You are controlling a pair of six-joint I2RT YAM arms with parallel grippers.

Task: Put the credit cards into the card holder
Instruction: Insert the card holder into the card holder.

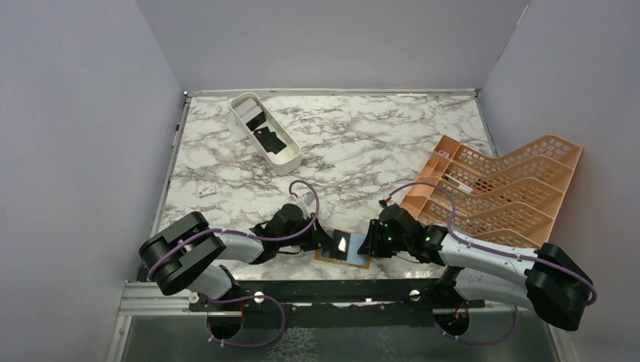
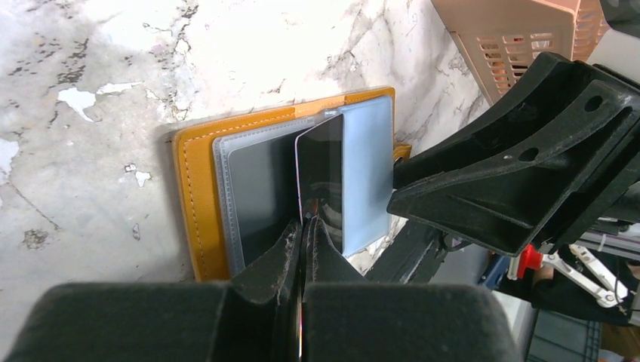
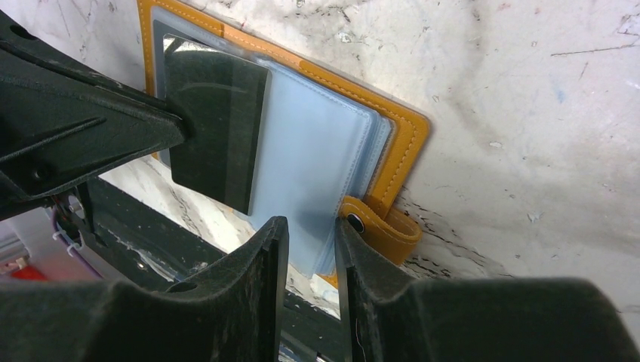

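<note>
The orange-tan card holder (image 1: 323,255) (image 2: 198,204) (image 3: 400,143) lies open at the table's near edge, between both arms. My left gripper (image 1: 326,240) (image 2: 303,225) is shut on one edge of a black credit card (image 2: 321,170) (image 3: 215,128). The card stands tilted over the holder's clear inner sleeves, beside a pale blue panel (image 2: 367,166) (image 3: 309,166). My right gripper (image 1: 370,243) (image 3: 311,226) is open. Its fingers straddle the near edge of that blue panel, next to the holder's snap tab (image 3: 381,226). More black credit cards (image 1: 268,132) lie in the white tray.
A long white oval tray (image 1: 243,113) stands at the back left. A large orange lattice rack (image 1: 498,188) fills the right side, close behind my right arm. A small white scrap (image 1: 205,191) lies near the left edge. The table's front edge runs just below the holder.
</note>
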